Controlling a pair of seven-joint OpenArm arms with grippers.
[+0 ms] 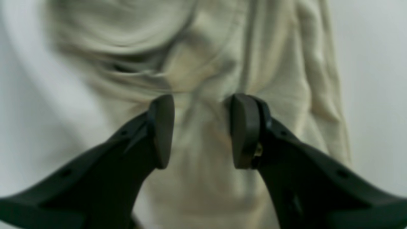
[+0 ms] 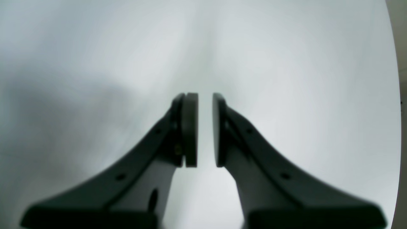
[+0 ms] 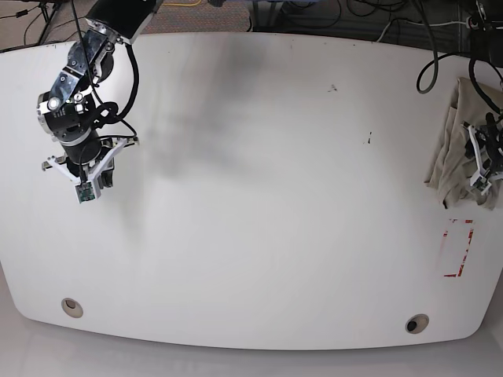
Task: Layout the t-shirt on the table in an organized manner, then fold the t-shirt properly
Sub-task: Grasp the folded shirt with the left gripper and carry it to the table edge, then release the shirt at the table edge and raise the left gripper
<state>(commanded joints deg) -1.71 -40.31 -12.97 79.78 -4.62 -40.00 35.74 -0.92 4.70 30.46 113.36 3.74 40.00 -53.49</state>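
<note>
The t-shirt lies bunched in a narrow crumpled heap at the far right edge of the table. In the left wrist view its beige folds fill the middle of the frame. My left gripper hovers right over the heap, open, with cloth showing between the pads but not pinched; in the base view this left gripper stands at the heap's right side. My right gripper is far off over bare table at the left. Its pads stand nearly together and hold nothing.
A red-outlined rectangle mark sits just in front of the shirt. Two round grey grommet holes lie near the front edge. Dark cables hang over the back right corner. A few small specks dot the surface.
</note>
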